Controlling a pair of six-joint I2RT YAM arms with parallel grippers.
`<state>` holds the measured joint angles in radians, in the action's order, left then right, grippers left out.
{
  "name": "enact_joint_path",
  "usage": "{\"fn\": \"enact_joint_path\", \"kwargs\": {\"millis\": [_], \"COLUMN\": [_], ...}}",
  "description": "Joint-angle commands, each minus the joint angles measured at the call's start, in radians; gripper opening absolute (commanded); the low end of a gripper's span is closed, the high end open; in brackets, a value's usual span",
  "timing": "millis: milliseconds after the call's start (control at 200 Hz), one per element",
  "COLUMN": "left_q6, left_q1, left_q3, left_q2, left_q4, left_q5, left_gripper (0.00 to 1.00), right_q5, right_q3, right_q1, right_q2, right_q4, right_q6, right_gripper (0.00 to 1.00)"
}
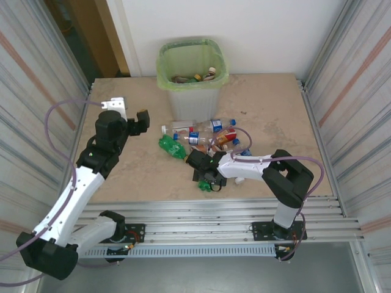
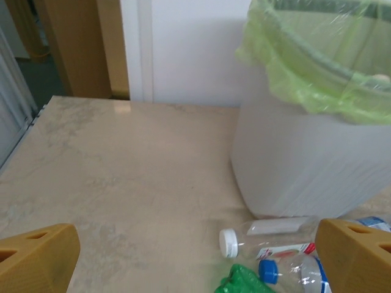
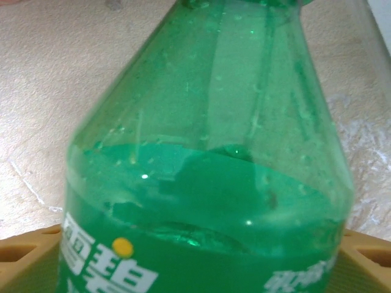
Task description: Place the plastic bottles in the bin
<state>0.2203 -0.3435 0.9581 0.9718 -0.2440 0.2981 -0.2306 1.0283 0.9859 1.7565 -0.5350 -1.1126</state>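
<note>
The green bottle point(image 3: 208, 183) is showing white Chinese characters at seven o'clock on its wall, under a yellow dot. They are running off the bottom edge and seem to read 雪碧. White strokes at five o'clock are too cropped to read. Labels on the other plastic bottles point(image 1: 195, 139) are too small to read.

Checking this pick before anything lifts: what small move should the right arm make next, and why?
Probably close the right gripper firmly on the green bottle. In the right wrist view the bottle already sits between both fingers, but a firm grip isn't evident. Carrying it to the bin should wait until then.
</note>
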Motion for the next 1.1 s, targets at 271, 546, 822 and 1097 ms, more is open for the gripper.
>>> {"fn": "enact_joint_path", "kwargs": {"millis": [271,546,822,1097], "left_q6": [0.042,0.045,0.048,0.059], "left_q1": [0.038,0.045,0.054,0.063], "left_q3": [-0.044,-0.042,-0.048,-0.05], "left_q2": [-0.055,-0.036,-0.021,-0.003], "left_q4": [-0.02,-0.021,-0.017,-0.016], "left_q5": [0.07,0.062,0.063,0.049], "left_gripper": [0.99,0.99,0.99,0.99], "right_q5": [0.009,-0.032,-0.108,-0.22], "right_q3": [0.025,0.048,0.074,0.146], "right_q1": [-0.013,0.004,0.015,0.014], "right_q2": [0.051,0.036,-0.043,-0.127], "right_q4": [-0.014,-0.066,-0.136,-0.224], "right_q6": [0.024,0.02,0.023,0.095], "right_gripper": [0.61,0.53,0.5,0.48]}}
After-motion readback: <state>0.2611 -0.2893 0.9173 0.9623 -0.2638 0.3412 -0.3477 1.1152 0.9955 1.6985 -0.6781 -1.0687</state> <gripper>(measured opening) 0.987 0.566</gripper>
